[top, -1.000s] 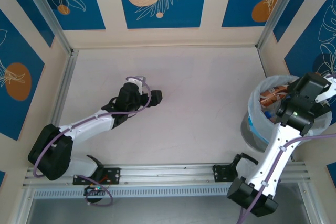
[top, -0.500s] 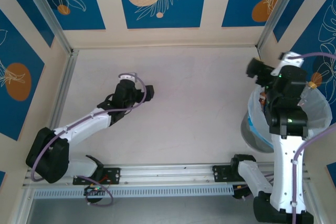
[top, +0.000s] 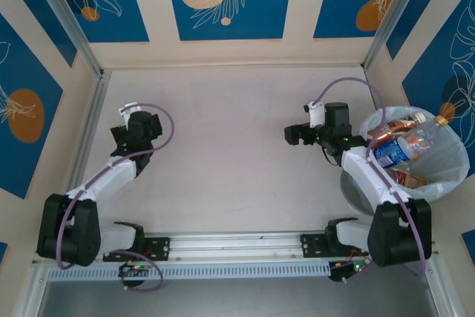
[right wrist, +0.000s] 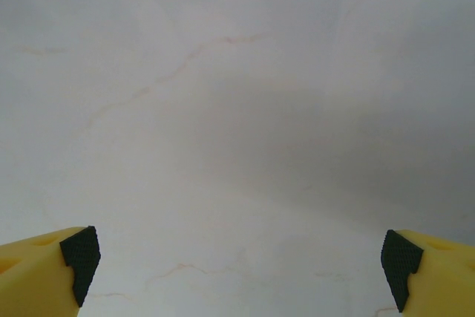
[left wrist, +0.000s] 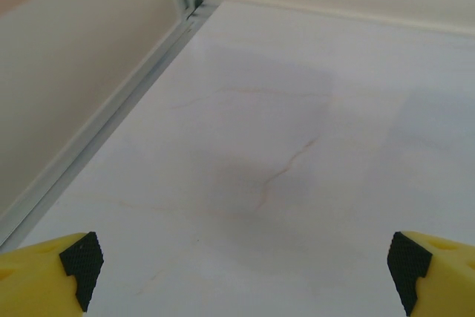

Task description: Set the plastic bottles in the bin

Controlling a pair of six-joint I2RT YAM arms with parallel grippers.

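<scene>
At the table's right edge: the bin [top: 355, 185], lined with a white bag, stands just beside the right arm's base.
Bottles: the plastic bottles [top: 393, 151] I can see are all heaped inside the bin. A blue-labelled one lies on top and a brown one sits at the far rim.
Bottle axis: the blue-labelled bottle lies slanted, with its neck toward the far right rim. None stands upright.
Right gripper [top: 294, 135]: jaws spread wide with nothing between them. It points left across the table, so the bin lies behind it on its right.
Left gripper [left wrist: 245, 263]: jaws spread wide and empty. It sits near the left wall and faces the far left corner.
Nearer arm: the right arm, clearly, since its forearm runs beside the bin. The left arm is well apart from the bin, across the table.
Table [top: 237, 168]: both wrist views look down on pale, veined surface between the yellow fingertips [right wrist: 74, 257].
Judgement: the task looks finished or close to it, with no grasp to line up. Any further move for either arm is probably a retreat toward its base.
</scene>
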